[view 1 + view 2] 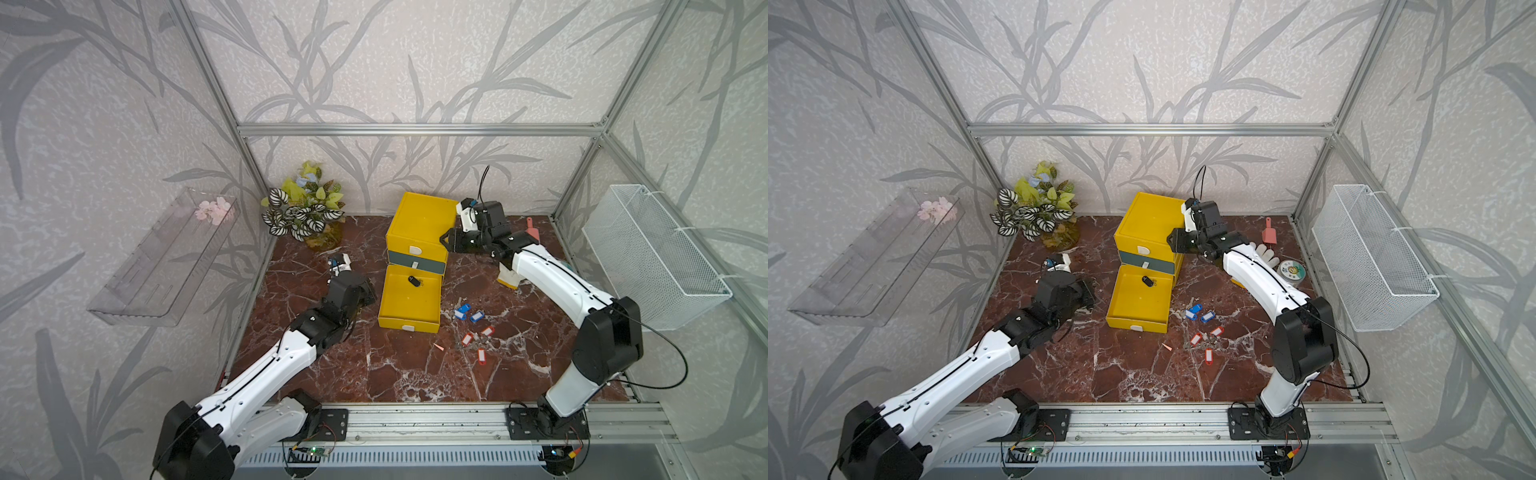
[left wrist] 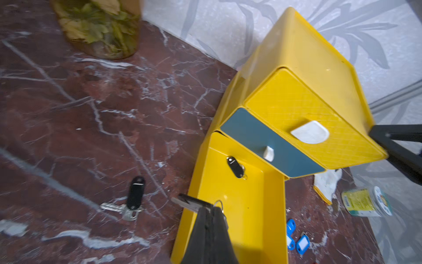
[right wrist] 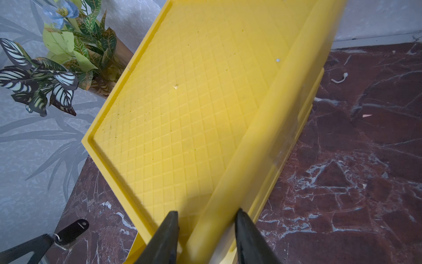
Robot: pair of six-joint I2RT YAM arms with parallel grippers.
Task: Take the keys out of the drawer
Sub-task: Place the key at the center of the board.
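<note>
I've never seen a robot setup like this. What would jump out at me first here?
The bright yellow drawer cabinet stands mid-table on the dark red marble table. Its bottom drawer is pulled open, with one black-tagged key inside. Blue-tagged keys and red-tagged keys lie scattered on the table to the right of the drawer, and the left gripper pinches another key set at the drawer's left side.

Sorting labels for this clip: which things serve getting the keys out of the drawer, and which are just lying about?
Job: open drawer, key in drawer, left gripper with held key, key on table, blue-tagged keys, red-tagged keys, right gripper on cabinet.
Lying about: plant, pink scoop, glove, tin, wire basket.
</note>
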